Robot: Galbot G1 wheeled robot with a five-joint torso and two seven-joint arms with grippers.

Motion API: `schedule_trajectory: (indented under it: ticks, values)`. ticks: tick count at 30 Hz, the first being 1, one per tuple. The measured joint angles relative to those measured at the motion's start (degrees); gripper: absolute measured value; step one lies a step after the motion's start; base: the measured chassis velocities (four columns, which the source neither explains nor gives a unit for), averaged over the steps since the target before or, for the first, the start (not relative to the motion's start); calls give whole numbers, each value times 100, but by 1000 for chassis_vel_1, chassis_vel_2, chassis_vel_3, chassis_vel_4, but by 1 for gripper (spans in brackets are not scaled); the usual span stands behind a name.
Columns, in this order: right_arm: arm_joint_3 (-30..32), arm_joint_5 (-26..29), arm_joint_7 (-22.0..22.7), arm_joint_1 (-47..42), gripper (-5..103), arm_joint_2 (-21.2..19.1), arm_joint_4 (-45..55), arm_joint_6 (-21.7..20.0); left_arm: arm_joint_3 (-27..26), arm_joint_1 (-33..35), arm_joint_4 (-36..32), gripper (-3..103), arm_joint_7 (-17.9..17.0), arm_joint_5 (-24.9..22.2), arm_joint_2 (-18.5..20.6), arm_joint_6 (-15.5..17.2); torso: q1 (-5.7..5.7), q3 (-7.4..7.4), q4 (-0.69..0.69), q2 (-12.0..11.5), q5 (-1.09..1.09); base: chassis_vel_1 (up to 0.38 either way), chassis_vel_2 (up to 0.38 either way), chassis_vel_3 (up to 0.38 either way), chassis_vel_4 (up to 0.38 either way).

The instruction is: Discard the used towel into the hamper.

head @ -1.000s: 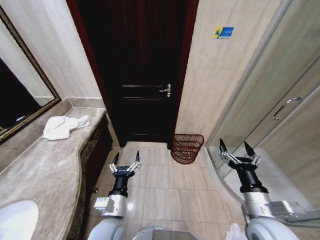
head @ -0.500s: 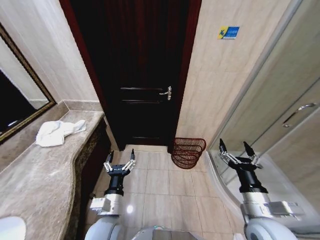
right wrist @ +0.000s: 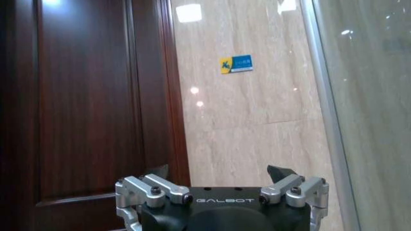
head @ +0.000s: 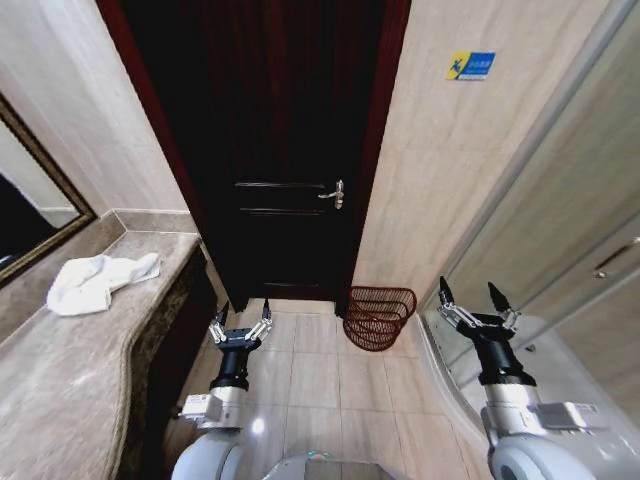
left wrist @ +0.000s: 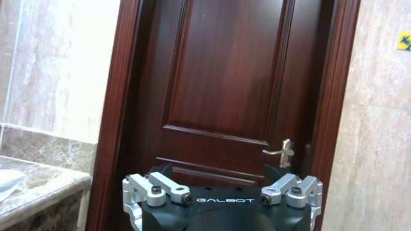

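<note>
- The towel lies crumpled on the marble counter, by the wall under the mirror's frame and well apart from both arms; nothing grips it, so the pick-up looks not yet begun.
- The left gripper points up and forward over the tiled floor, just beside the counter's dark front, fingers spread and empty, which suits an arm carried ready rather than working.
- The dark door fills the middle of the room, its handle on the right edge.
- The hamper stands on the floor against the beige wall, just right of the door frame; it seems to tilt forward, though the head view's angle may cause that.
- The right gripper is raised near the glass shower panel, its jaws wide apart, holding nothing.
</note>
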Motion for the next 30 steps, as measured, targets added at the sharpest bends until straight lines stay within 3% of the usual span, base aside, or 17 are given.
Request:
schedule_trajectory:
  ticks: [30]
  values:
    - [-52, 117, -31, 56, 100, -79, 0, 306, 106, 36, 12, 96, -78, -161, 0, 61, 0, 0, 0, 0, -2, -10, 33, 35, -6]
